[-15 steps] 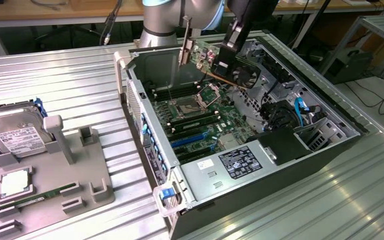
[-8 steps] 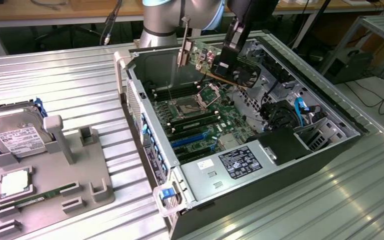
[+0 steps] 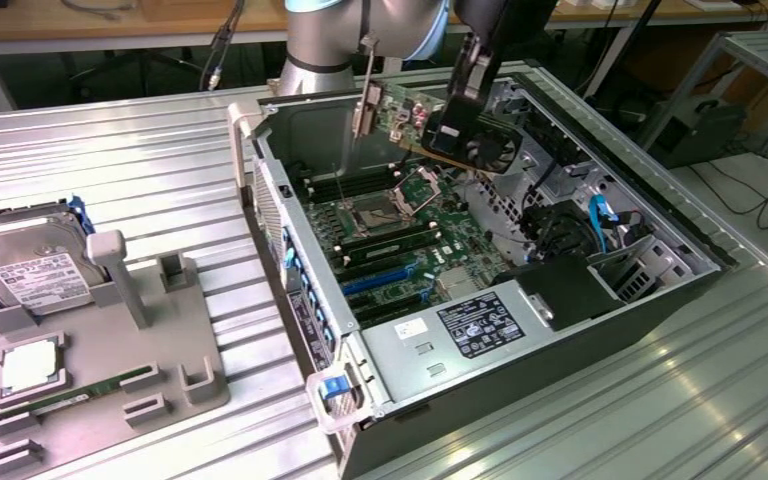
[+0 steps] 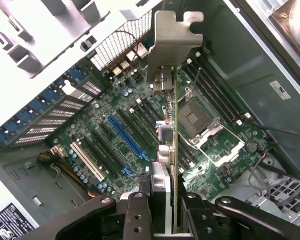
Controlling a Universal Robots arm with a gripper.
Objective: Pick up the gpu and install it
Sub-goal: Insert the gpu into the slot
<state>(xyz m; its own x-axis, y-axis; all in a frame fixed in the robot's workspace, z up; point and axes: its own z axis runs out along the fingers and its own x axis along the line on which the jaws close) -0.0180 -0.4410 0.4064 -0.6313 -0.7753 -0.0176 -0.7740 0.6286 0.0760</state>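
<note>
Hanging over the open computer case (image 3: 651, 250), the gpu (image 3: 480, 145) sits clamped in the gripper (image 3: 444, 128), well clear of the motherboard (image 3: 404, 245) below it. The claw is narrowed onto the card: in the wrist view its two black fingers (image 4: 137, 215) press the board from either face, with the green edge running away between them to the silver bracket (image 4: 172, 45) at the far end.

Several things could spoil the fit from here. The card hangs above the region of the CPU socket (image 4: 197, 120), while the long blue slot (image 4: 127, 137) lies off to one side of it and, as the wrist camera sees it, at an angle to the card's edge. Lowering it on this line would likely press the gold contacts onto the socket frame or the memory slots (image 4: 217, 97) instead of into a connector, and either could be damaged.

In the exterior view the card looks tilted, bracket end higher. If that tilt is kept, one corner would probably meet the slot first and jam, or lever the card within the grip.

The bracket is a further hazard: it has to pass close along the rear wall (image 3: 277, 200) of the case, and a small offset could make it catch on the metal there.

The hold is near the middle of the card, so any sideways knock may twist it between the pads
</note>
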